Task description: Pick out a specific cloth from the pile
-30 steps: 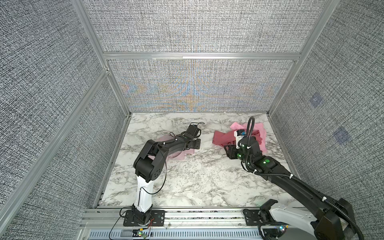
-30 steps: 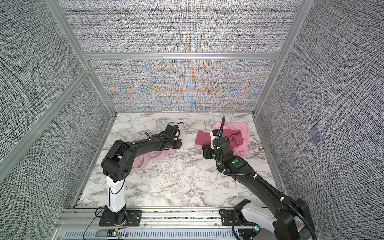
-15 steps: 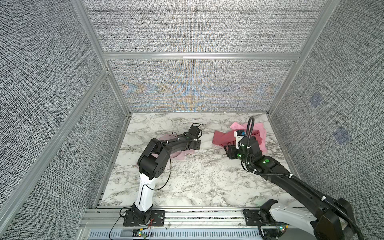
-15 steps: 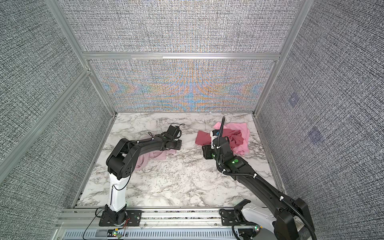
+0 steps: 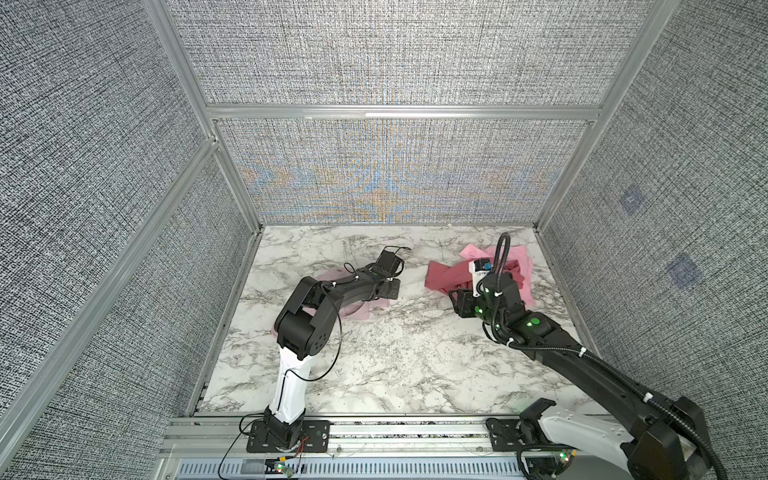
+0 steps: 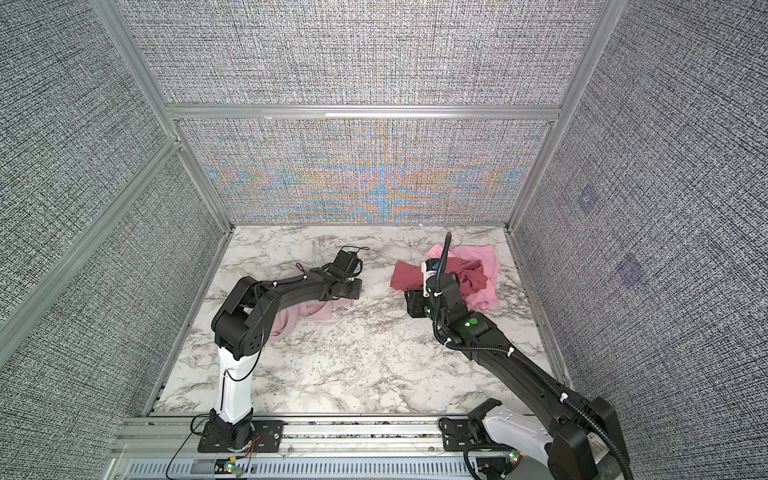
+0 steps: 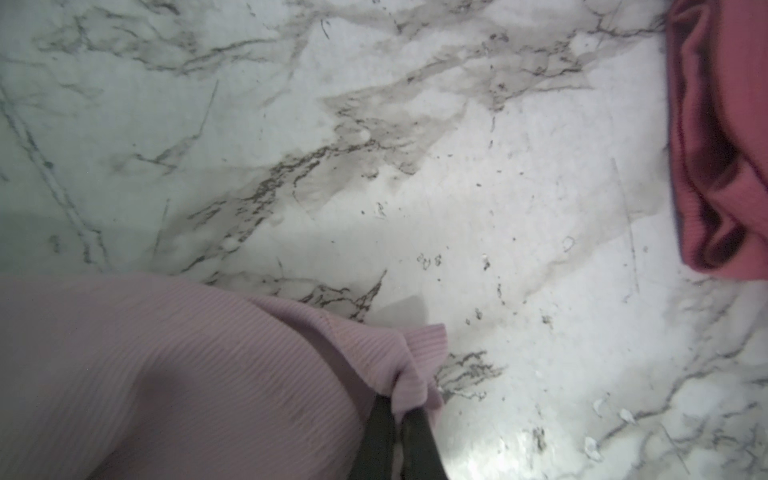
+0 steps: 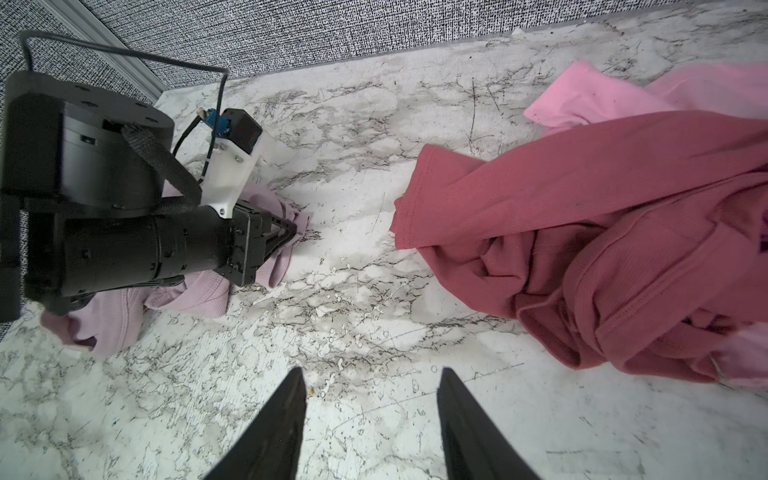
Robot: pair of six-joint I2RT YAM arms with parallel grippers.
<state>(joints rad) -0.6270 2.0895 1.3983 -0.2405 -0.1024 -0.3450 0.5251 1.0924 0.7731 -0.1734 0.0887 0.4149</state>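
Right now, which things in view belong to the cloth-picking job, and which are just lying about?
Belongs to the job:
pale dusty mauve-pink ribbed cloth, pinched by the shut left end effector
pile of rose-red and candy-pink fabrics

Just there:
open, empty right end effector
white marble-patterned tabletop
grey woven enclosure walls

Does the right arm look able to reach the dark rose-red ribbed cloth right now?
Probably yes: the right gripper is open, only bare marble tabletop lies between it and the dark rose-red ribbed cloth, whose near edge is uncovered.
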